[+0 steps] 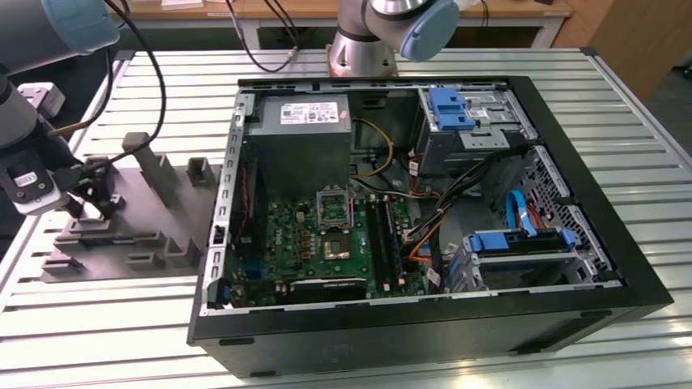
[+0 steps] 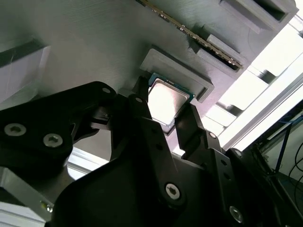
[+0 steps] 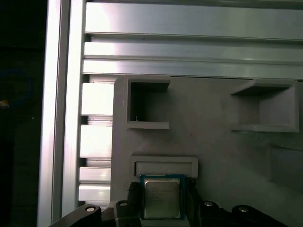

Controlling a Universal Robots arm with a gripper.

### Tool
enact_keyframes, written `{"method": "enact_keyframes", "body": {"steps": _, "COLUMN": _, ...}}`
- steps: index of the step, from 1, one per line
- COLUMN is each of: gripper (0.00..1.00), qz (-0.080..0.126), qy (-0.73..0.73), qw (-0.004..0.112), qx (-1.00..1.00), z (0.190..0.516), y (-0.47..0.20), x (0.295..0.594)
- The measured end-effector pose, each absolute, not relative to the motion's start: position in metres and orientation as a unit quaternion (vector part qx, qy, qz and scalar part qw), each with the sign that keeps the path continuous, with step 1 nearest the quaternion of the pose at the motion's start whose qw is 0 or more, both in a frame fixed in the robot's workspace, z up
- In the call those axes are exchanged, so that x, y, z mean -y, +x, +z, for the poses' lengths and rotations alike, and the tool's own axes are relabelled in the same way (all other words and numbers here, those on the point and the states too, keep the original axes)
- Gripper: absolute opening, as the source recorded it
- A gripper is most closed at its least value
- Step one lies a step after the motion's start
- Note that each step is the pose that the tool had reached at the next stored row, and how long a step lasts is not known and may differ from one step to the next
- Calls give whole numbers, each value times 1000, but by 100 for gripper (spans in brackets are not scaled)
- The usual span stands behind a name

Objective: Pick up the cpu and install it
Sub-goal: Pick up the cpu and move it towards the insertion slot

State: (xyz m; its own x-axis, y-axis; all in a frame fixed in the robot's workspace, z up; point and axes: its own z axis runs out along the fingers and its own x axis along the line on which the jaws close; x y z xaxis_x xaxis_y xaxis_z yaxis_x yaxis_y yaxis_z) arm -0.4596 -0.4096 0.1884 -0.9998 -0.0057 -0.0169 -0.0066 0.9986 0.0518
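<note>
The cpu (image 3: 161, 198) is a small silvery square chip with a pale rim, lying by a raised lip of the grey moulded tray (image 3: 213, 137). In both wrist views my gripper (image 3: 162, 193) straddles it, one black finger tight against each side, so it is shut on the chip. The second wrist view shows the cpu (image 2: 165, 100) between the fingers (image 2: 142, 111). In the exterior view my gripper (image 1: 89, 207) is low over the tray (image 1: 151, 235) at the exterior view's left. The motherboard socket (image 1: 334, 203) stands inside the open computer case (image 1: 605, 267).
The tray carries several upright blocks and slots (image 1: 162, 174). A grey power supply box (image 1: 308, 142), blue drive brackets (image 1: 452, 109) and cables fill the case. The slatted metal table (image 1: 97, 316) runs under everything. Another robot base (image 1: 362, 49) stands behind the case.
</note>
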Motion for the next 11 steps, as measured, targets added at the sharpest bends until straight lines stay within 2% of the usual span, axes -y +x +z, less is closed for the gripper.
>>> {"method": "enact_keyframes", "body": {"steps": 11, "gripper": 47, "qz": 26, "qy": -3, "qw": 7, "qx": -1000, "z": 203, "y": -459, "x": 410}}
